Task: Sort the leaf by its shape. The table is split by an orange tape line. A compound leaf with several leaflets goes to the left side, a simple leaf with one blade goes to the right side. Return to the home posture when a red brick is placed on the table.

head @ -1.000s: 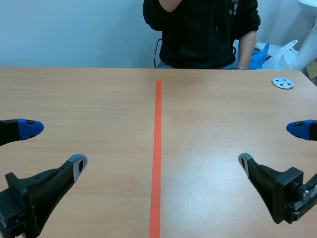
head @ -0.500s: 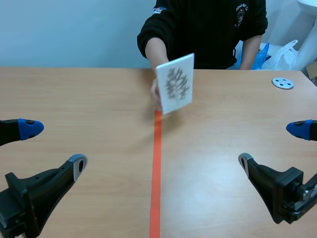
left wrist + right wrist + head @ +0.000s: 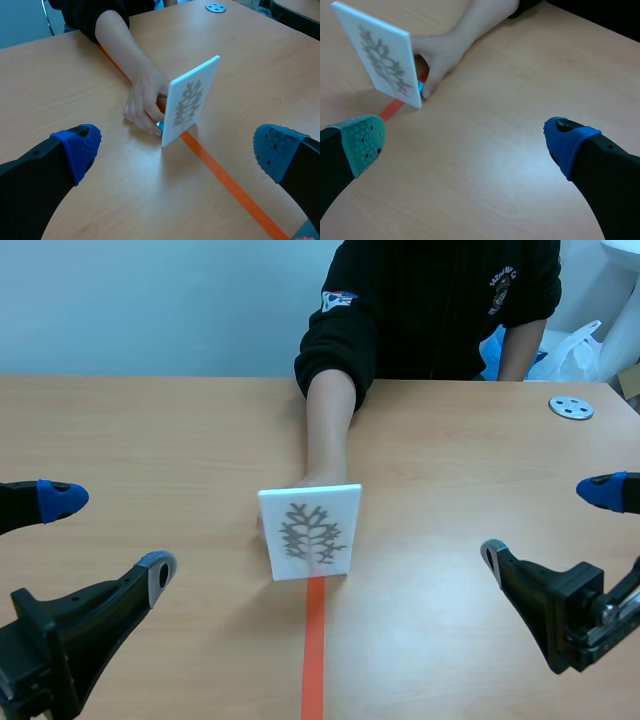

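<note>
A white card (image 3: pixel 309 530) printed with a grey leaf of several lobes or leaflets stands upright on the orange tape line (image 3: pixel 313 650) near the table's middle. A person's hand (image 3: pixel 145 102) holds it from behind. The card (image 3: pixel 191 100) is ahead of my left gripper (image 3: pixel 175 150), which is open and empty. In the right wrist view the card (image 3: pixel 382 60) stands ahead of and beside my right gripper (image 3: pixel 465 135), also open and empty. In the scene view the left gripper (image 3: pixel 105 535) and right gripper (image 3: pixel 545 525) sit low at either side, apart from the card.
The person's forearm (image 3: pixel 328 425) reaches across the table along the tape line from the far edge. A small grey disc (image 3: pixel 571 407) lies at the far right of the table. Plastic bags (image 3: pixel 560 350) sit beyond the far right edge.
The person's hand has brought the card down from the air at the far side and set it upright on the tape line nearer to me. Both grippers have stayed where they were.
</note>
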